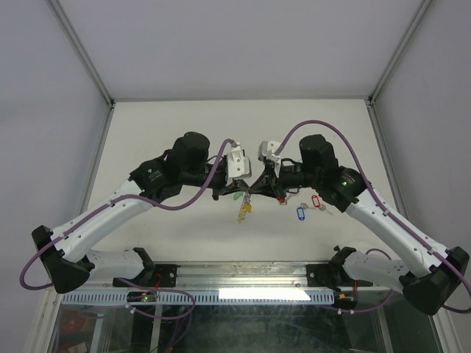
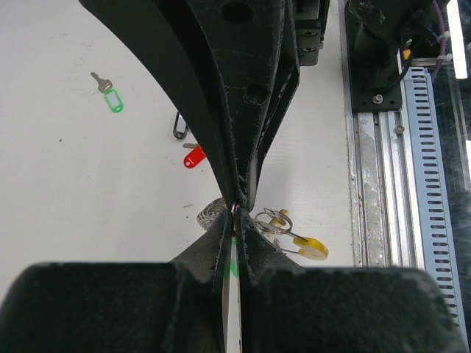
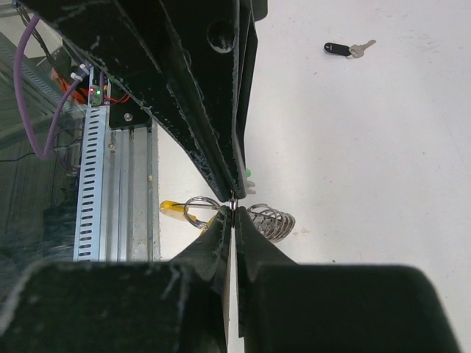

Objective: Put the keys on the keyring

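Note:
My two grippers meet tip to tip above the middle of the table. The left gripper (image 1: 249,189) (image 2: 235,215) and right gripper (image 1: 259,187) (image 3: 234,206) are both shut, pinching a thin metal loop between them. The coiled silver keyring (image 2: 208,215) (image 3: 274,220) hangs just below the tips. A yellow-tagged key (image 1: 245,208) (image 2: 313,248) on a small round ring (image 3: 193,211) dangles beside them. A green tag (image 1: 235,195) (image 3: 249,173) shows at the left fingers. Loose keys lie on the table: green (image 2: 112,98), red (image 2: 193,157), black (image 3: 344,49), blue (image 1: 300,213).
A second red-tagged key (image 1: 316,201) lies by the blue one under the right arm. The slotted metal rail (image 2: 430,184) and the arm bases (image 1: 235,276) run along the near table edge. White walls enclose the other sides.

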{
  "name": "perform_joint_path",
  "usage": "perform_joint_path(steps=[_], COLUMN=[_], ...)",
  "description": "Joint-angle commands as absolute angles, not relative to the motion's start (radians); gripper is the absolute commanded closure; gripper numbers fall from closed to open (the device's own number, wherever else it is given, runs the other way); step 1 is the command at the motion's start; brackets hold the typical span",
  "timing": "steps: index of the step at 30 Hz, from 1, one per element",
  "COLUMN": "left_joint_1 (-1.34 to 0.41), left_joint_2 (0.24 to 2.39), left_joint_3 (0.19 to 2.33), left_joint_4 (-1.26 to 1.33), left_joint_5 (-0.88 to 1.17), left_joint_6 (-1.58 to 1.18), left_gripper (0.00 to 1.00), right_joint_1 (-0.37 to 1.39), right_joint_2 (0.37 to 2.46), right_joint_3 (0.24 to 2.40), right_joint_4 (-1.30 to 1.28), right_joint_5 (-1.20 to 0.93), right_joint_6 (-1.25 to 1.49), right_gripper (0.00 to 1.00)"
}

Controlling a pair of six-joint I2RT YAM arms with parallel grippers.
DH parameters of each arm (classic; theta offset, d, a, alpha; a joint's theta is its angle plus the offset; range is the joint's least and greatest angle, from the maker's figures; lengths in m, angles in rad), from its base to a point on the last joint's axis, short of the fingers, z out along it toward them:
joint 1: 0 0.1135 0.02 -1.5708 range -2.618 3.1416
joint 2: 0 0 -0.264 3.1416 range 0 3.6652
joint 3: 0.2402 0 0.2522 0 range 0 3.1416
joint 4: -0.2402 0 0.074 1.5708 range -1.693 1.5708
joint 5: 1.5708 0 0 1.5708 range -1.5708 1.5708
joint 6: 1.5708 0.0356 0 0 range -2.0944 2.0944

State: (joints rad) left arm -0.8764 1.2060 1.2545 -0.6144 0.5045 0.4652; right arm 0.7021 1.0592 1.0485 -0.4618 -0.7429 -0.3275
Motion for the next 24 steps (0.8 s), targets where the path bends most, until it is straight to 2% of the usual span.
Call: perform_joint_path(steps=[1, 11, 18, 24], left_joint_1=[-0.881, -0.881, -0.881, -0.881], left_joint_2=[1.177, 1.162, 1.154, 1.118], left_joint_3=[1.306, 1.292, 1.284, 1.236], left_joint_4=[-0.563, -0.562, -0.556, -0.491], left_joint_5=[0.524, 0.514, 0.528, 0.519], left_joint_6=[0.485, 0.494, 0.492, 0.457], left_gripper=[1.0, 1.0, 0.73, 0.62], right_joint_1=[0.707, 0.707, 0.707, 0.707], right_joint_2=[1.029, 0.985, 0.973, 0.964], right_joint_3=[1.078, 1.101, 1.105, 1.109], right_joint_4=[-0.454, -0.502, -0.505, -0.506], right_joint_5=[-0.721, -0.68, -0.681, -0.675], right_joint_6=[-0.345, -0.365, -0.363, -0.361], right_gripper=[1.0, 1.0, 1.0, 1.0])
